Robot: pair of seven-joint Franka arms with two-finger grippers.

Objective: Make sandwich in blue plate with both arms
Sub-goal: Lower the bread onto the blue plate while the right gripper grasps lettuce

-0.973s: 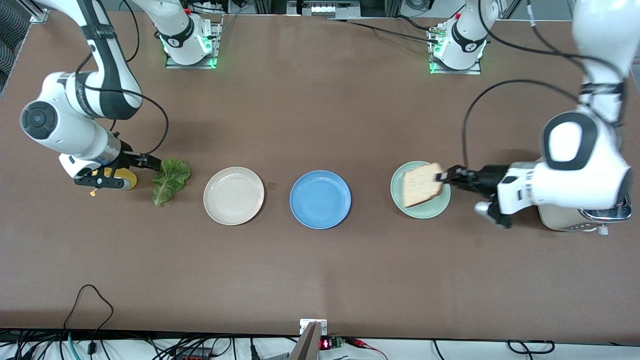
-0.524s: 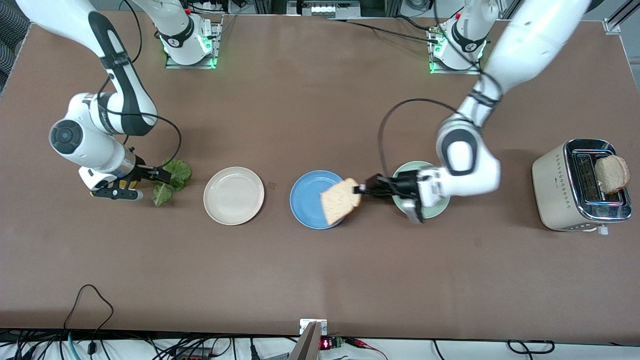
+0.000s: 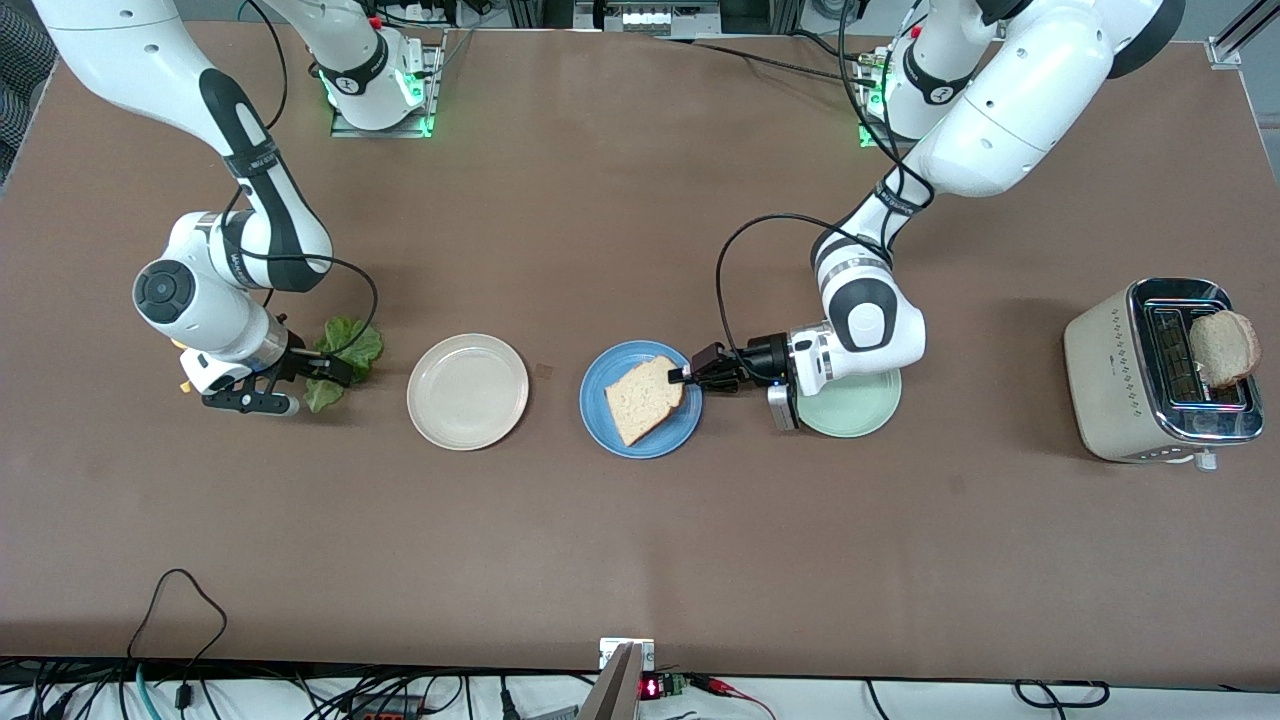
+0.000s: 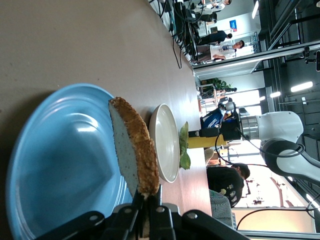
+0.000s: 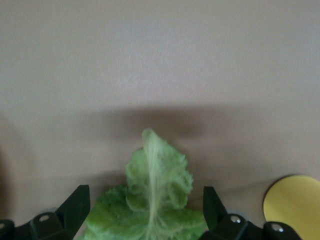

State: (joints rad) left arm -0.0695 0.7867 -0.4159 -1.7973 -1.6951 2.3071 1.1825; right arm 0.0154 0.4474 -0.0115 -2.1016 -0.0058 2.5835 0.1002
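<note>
In the front view three plates lie in a row: a cream-white plate (image 3: pixel 467 391) toward the right arm's end, the blue plate (image 3: pixel 641 399) in the middle, and a mint-green plate (image 3: pixel 853 403) toward the left arm's end. One bread slice (image 3: pixel 643 399) is over the blue plate, pinched at its edge by the left gripper (image 3: pixel 684 376), whose jaws are clamped on it. A second bread slice (image 3: pixel 1225 347) sticks up from a toaster (image 3: pixel 1160 372) at the left arm's end of the table. The right gripper (image 3: pixel 325 369) is over a single lettuce leaf (image 3: pixel 341 358), with its jaws spread wide.

The left wrist view shows what the front view does not: the held bread slice (image 4: pixel 133 146) is held broad side down, somewhat tilted, above the blue plate (image 4: pixel 55 165). Farther off it shows the cream-white plate (image 4: pixel 168 143), the lettuce (image 4: pixel 184 145) and a yellow squeeze bottle (image 4: pixel 206 141).

The right wrist view shows the lettuce leaf (image 5: pixel 152 202) between the two parted fingers (image 5: pixel 75 206), not gripped, and a yellow round cap (image 5: pixel 292 200) beside it.
</note>
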